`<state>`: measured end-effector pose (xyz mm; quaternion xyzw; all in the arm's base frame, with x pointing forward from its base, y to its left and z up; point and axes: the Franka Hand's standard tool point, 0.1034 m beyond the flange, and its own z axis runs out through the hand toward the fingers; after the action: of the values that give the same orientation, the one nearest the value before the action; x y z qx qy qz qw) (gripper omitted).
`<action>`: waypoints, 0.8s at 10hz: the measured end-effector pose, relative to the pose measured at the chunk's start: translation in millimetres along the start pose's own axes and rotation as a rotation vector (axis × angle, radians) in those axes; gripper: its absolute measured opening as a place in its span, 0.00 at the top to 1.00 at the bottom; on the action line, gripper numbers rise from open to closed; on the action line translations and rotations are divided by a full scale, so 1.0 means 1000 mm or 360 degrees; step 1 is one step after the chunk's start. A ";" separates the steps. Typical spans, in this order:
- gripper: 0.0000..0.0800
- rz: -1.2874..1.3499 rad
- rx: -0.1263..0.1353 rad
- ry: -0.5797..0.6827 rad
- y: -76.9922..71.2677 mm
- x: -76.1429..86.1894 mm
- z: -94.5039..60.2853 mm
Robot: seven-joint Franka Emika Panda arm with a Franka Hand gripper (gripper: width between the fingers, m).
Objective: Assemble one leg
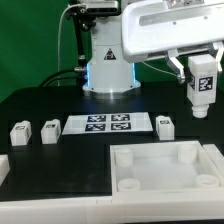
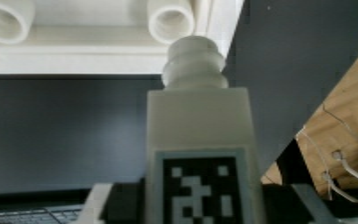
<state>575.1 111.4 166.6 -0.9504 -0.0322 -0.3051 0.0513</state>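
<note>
Black table (image 1: 60, 165) under a dark backdrop, with the white arm (image 1: 165, 30) coming in from the exterior view's right. The tray (image 1: 165, 185) is the biggest part. It is white and square with raised rims, and sits at the near edge on the exterior view's right. The marker board (image 1: 108, 124) lies flat mid-table behind the tray, apart from it.

Two loose legs (image 1: 20, 133) sit on the table at the exterior view's left of the board. A third loose leg (image 1: 165, 124) is just beside the board's other end.

The tool (image 1: 201, 72) is closed on the leg (image 1: 203, 95), with the jaws clamped on both sides. The leg hangs roughly upright in the air over the tray's far corner on the exterior view's right, clear of the rim. Its tag (image 1: 203, 86) faces the exterior camera.

In the wrist view the leg (image 2: 197, 120) is gripped at its tag end. Its stepped tip (image 2: 194, 60) points toward the tray (image 2: 87, 55), near a round socket (image 2: 176, 15).
</note>
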 end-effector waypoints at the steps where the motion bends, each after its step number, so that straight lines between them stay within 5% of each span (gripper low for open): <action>1: 0.64 -0.0001 0.0000 -0.0006 0.000 -0.001 0.000; 4: 0.64 -0.0011 -0.0001 0.0009 0.001 -0.002 0.003; 8: 0.64 -0.0154 -0.0015 0.0097 0.007 0.024 0.053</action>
<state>625.3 111.5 137.2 -0.9383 -0.0750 -0.3361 0.0328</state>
